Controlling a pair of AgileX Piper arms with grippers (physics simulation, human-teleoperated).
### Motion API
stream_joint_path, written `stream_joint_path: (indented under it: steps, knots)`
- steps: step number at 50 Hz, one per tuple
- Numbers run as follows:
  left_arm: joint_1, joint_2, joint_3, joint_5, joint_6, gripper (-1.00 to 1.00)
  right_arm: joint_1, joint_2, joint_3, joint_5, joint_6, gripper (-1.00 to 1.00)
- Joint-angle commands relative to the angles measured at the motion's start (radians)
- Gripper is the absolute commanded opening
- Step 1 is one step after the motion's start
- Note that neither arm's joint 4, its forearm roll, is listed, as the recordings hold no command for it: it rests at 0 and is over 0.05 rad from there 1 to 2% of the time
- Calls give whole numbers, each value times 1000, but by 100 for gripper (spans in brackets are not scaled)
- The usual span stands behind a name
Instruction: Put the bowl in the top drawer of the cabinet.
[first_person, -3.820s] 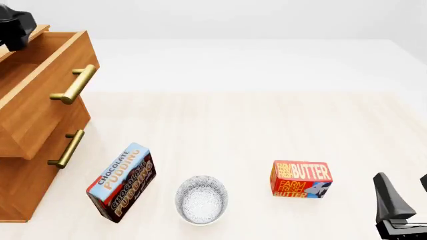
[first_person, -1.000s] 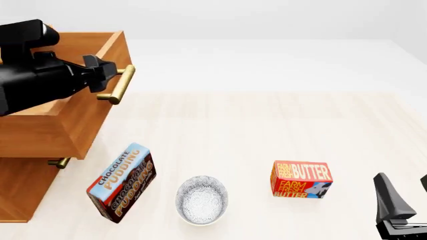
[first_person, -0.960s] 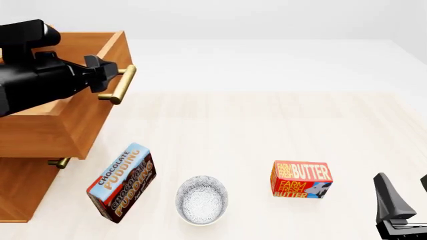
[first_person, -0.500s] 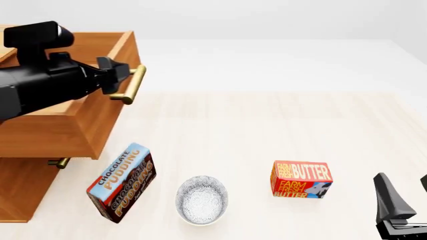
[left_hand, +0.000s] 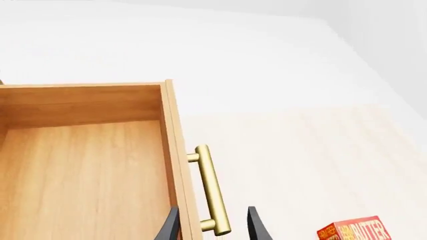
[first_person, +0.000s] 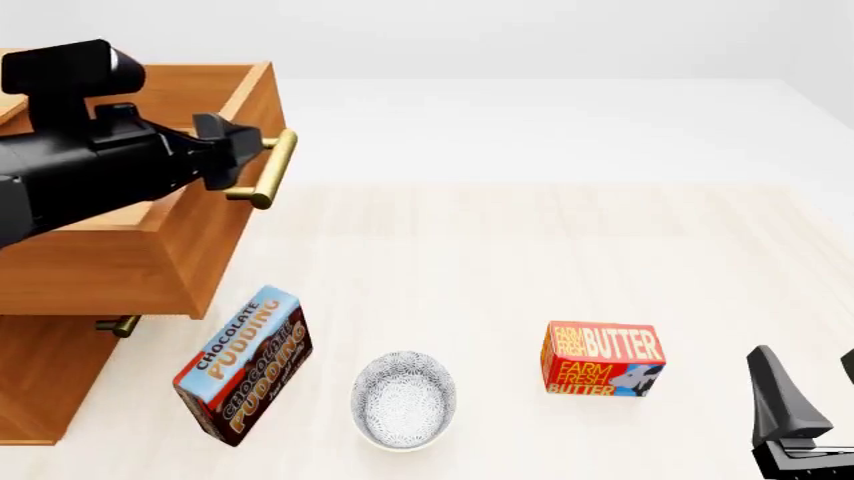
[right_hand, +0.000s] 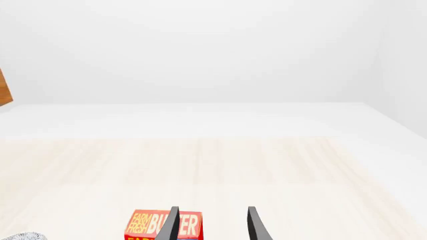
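Gripping the top drawer (first_person: 120, 255) handle (first_person: 271, 170): left end effector (first_person: 240, 160).

The top drawer (left_hand: 87, 170) is pulled out, its wooden inside bare. The left gripper's (left_hand: 212, 227) jaws straddle the drawer front and brass handle (left_hand: 212, 190). A butter box (left_hand: 352, 231) sits on the desk (left_hand: 313, 150).

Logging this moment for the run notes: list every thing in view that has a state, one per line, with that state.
top drawer: pulled far out, nothing visible inside.
lower drawer: closed.
bowl: upright on the table, empty.
pudding box: on the table, tilted.
butter box: standing upright.
left gripper: fingers straddle the top drawer's handle.
right gripper: open, holding nothing.
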Motion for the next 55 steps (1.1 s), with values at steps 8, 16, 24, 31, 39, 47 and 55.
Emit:
stream_joint_path:
  steps: [8, 16, 24, 31, 39, 47, 55]
  knots:
    - [-28, -87, -55, 29, 63, 100, 0, 0, 0, 0, 0, 100]
    - [-23, -125, -61, 52, 78, 100, 0, 0, 0, 0, 0, 100]
    - [-29, -152, -70, 70, 88, 100, 0, 0, 0, 0, 0, 100]
    - [-51, -171, -73, 80, 88, 100, 0, 0, 0, 0, 0, 100]
    - [-98, -213, -76, 94, 98, 100, 0, 0, 0, 0, 0, 100]
    - [-122, -246, -65, 110, 107, 100, 0, 0, 0, 0, 0, 100]
    - [-156, -288, -45, 130, 105, 100, 0, 0, 0, 0, 0, 100]
